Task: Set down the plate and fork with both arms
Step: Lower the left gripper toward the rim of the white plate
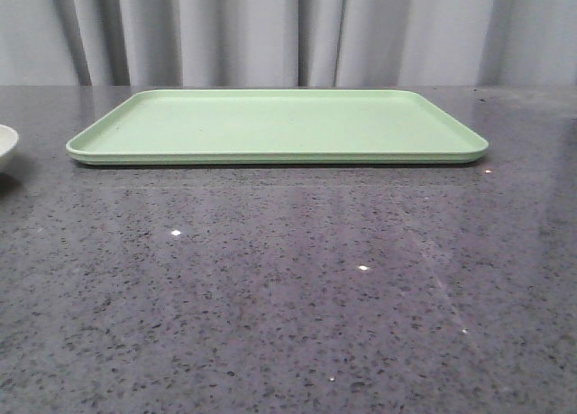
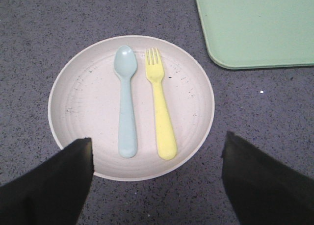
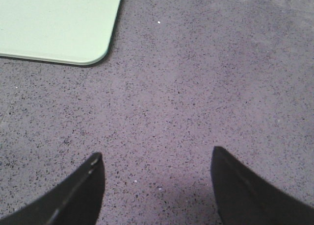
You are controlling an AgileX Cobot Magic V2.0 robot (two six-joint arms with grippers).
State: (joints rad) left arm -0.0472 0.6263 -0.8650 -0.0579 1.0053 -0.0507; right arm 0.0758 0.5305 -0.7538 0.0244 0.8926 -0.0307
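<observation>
In the left wrist view the off-white speckled plate [image 2: 88,97] lies on the grey speckled table. The yellow fork [image 2: 160,107] lies in it, beside a pale blue spoon [image 2: 126,100]. My left gripper [image 2: 157,151] hangs open above the plate's near rim, holding nothing. In the front view only a sliver of the plate [image 1: 4,145] shows at the left edge. My right gripper [image 3: 156,159] is open and empty over bare table. Neither gripper shows in the front view.
A flat light-green tray [image 1: 275,125] lies at the back middle of the table. Its corner shows beside the plate in the left wrist view [image 2: 255,29] and in the right wrist view [image 3: 54,24]. Grey curtains hang behind the table.
</observation>
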